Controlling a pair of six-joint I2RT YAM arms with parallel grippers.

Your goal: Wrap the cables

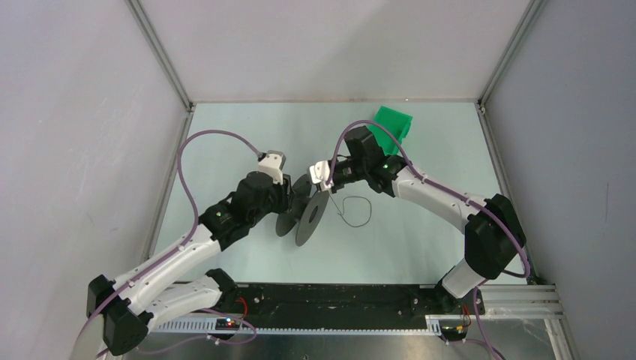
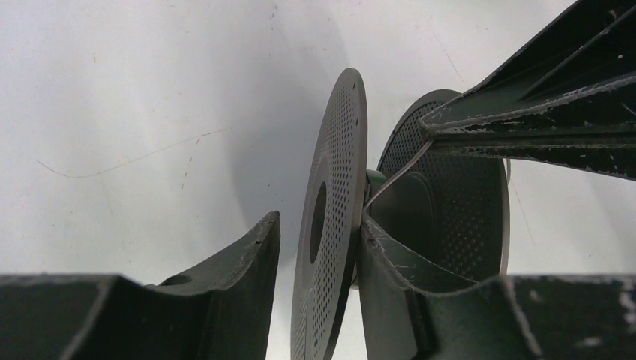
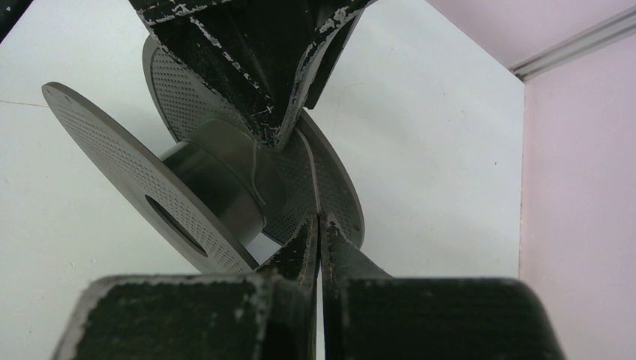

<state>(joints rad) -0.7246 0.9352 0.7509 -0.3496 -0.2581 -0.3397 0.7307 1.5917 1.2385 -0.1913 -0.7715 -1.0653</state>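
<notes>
black reel's flange between left hand's parted fingers; right hand pinches cable, end hidden.

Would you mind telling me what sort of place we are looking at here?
Probably a lab robot test cell: plain grey wall panels in metal framing enclose a pale table, with the left arm and right arm bolted to a rail at its near edge.
</notes>
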